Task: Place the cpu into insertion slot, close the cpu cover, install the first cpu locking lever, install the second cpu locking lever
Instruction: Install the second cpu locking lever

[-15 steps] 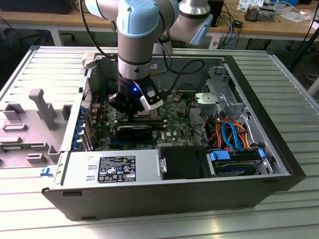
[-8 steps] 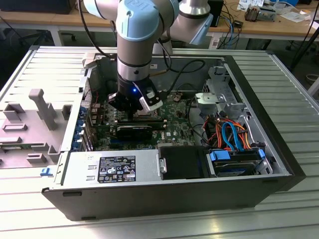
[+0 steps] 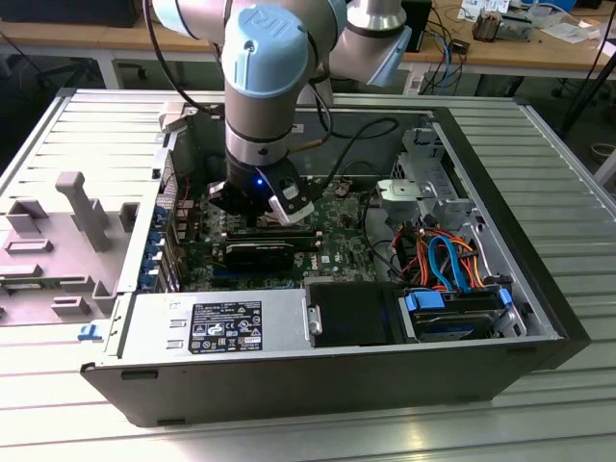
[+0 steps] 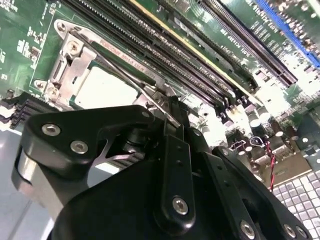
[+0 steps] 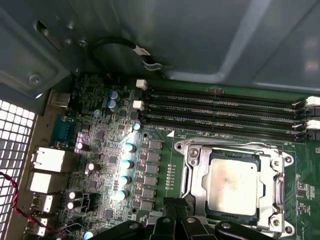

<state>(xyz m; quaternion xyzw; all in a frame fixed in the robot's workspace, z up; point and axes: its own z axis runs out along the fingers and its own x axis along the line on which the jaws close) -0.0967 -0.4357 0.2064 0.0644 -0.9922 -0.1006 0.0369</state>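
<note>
One cpu (image 5: pixel 233 186), one cpu cover (image 5: pixel 192 165)

The cpu (image 5: pixel 233 186) lies in the insertion slot (image 5: pixel 192 160) (cpu cover (image 5: pixel 276 195) down around it), just beside the memory slots (image 5: pixel 225 112).

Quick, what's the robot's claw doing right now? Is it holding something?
Gripper: shut on a thin metal locking lever beside the cpu cover; the cpu sits in its socket.

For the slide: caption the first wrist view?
Dull silver square cpu seated under closed silver metal cpu cover, black gripper at socket edge.
</note>
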